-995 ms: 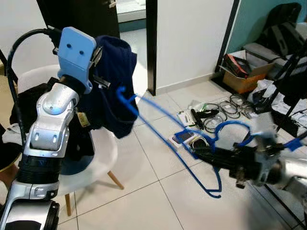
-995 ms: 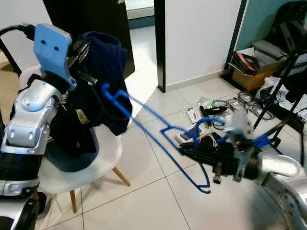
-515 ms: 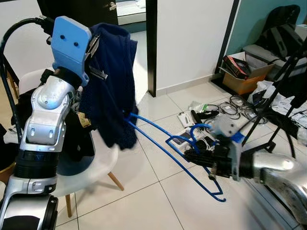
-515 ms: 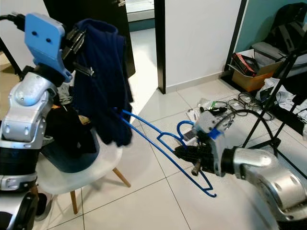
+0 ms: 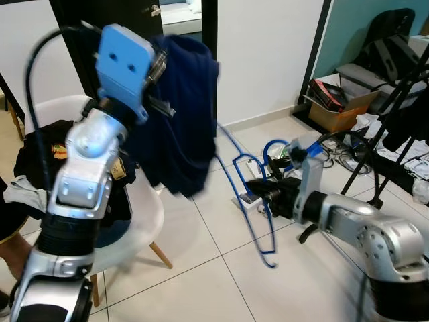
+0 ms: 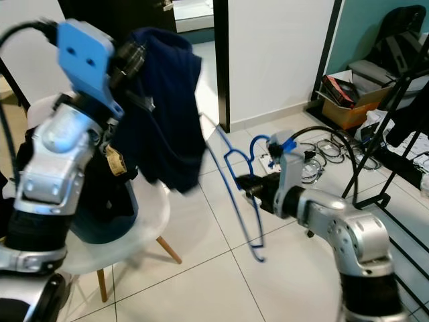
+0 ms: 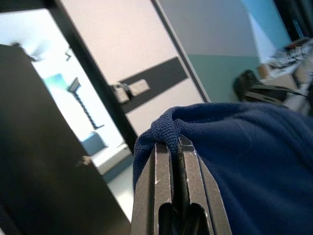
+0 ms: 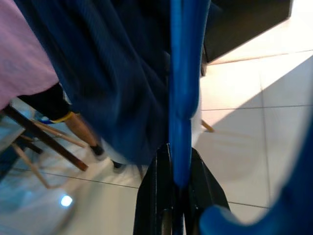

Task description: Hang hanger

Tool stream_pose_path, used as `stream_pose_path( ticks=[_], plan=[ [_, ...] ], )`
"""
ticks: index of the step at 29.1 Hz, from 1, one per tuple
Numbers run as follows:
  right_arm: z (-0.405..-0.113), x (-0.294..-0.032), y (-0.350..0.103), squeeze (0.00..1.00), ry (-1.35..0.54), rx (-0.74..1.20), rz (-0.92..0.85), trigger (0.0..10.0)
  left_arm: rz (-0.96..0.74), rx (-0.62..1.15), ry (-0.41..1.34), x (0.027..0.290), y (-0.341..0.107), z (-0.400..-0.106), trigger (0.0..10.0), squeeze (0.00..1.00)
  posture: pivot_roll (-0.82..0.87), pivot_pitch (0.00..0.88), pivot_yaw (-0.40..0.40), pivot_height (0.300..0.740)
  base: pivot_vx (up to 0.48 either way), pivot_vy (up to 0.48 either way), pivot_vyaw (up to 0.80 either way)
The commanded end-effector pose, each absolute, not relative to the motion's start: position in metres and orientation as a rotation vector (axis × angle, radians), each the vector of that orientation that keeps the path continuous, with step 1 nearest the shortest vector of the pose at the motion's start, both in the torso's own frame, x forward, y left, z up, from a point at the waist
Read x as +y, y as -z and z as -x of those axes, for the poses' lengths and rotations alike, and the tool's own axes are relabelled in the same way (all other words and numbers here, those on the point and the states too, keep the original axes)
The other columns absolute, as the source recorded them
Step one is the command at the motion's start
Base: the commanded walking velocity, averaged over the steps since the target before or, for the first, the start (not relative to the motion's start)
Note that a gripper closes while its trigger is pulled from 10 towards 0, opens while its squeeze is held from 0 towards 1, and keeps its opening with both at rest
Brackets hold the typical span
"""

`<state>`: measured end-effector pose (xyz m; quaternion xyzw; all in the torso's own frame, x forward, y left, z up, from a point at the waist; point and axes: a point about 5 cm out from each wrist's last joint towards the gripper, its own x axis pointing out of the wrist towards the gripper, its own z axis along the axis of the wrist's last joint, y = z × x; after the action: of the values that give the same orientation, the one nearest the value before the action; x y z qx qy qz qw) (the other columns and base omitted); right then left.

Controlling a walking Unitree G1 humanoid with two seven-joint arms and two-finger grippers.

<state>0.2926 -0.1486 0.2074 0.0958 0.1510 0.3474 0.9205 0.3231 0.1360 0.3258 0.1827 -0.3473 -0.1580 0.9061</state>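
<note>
Two arms up over a pale tiled floor, with a white wall and a dark doorway behind. White chair on the left is heaped with dark clothes, its seat mostly hidden under them. Off to the right it's clutter: a cardboard box, tangled cables, a black stand leg, all a bit soft with blur.

Left gripper is raised high, fingers pinched tight on a fold of the navy garment, which drapes down beside the chair. Right gripper reaches in from the right, clamped on the blue hanger. That hanger sits in mid-air between the arms, one end running up behind the garment's edge and lost there, the hook near the wrist.
</note>
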Motion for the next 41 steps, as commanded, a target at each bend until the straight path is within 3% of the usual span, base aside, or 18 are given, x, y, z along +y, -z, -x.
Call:
stream_pose_path(
  ticks=[1,6,9,13,17,20,22,25,30,41],
  plan=[
    [-0.292,-0.144,-0.209,0.0,-0.734,0.313,-0.25,10.0,-0.401,-0.742,0.318,0.137,-0.329,-0.32,10.0,0.0,-0.04,0.0,0.035,0.74,0.0,0.0,0.0],
    [-0.289,-0.138,-0.213,0.0,-0.758,0.345,-0.274,10.0,-0.463,-0.724,0.321,0.134,-0.318,-0.319,10.0,0.0,-0.04,0.0,0.031,0.74,0.0,0.0,0.0],
    [-0.3,-0.167,-0.22,0.0,-0.616,0.295,-0.247,10.0,-0.505,-0.704,0.252,0.146,-0.315,-0.325,10.0,0.0,-0.05,0.0,0.035,0.74,0.0,0.0,0.0],
    [-0.299,-0.179,-0.225,0.0,-0.594,0.271,-0.239,10.0,-0.508,-0.696,0.201,0.155,-0.317,-0.328,10.0,0.0,-0.05,0.001,0.036,0.74,0.0,0.0,0.0],
    [-0.286,-0.204,-0.223,0.0,-0.627,0.305,-0.141,10.0,-0.534,-0.708,0.157,0.167,-0.322,-0.328,10.0,0.0,-0.05,0.003,0.034,0.74,0.0,0.0,0.0],
    [-0.286,-0.204,-0.223,0.0,-0.627,0.305,-0.141,10.0,-0.534,-0.708,0.157,0.167,-0.322,-0.328,10.0,0.0,-0.05,0.003,0.034,0.74,0.0,0.0,0.0],
    [-0.268,-0.214,-0.234,0.0,-0.744,0.281,-0.049,10.0,-0.575,-0.722,0.147,0.172,-0.325,-0.327,10.0,0.0,-0.05,0.003,0.033,0.74,0.0,0.0,0.0],
    [-0.264,-0.214,-0.238,0.0,-0.785,0.269,-0.027,10.0,-0.588,-0.724,0.145,0.173,-0.326,-0.327,10.0,0.0,-0.05,0.003,0.033,0.74,0.0,0.0,0.0],
    [-0.237,-0.204,-0.25,0.0,-1.008,0.214,0.056,10.0,-0.623,-0.73,0.137,0.175,-0.326,-0.329,10.0,0.0,-0.05,0.001,0.034,0.74,0.0,0.0,0.0],
    [-0.228,-0.195,-0.245,0.0,-1.106,0.264,0.142,10.0,-0.628,-0.755,0.146,0.17,-0.328,-0.328,10.0,0.0,-0.05,0.0,0.035,0.74,0.0,0.0,0.0]
  ],
)
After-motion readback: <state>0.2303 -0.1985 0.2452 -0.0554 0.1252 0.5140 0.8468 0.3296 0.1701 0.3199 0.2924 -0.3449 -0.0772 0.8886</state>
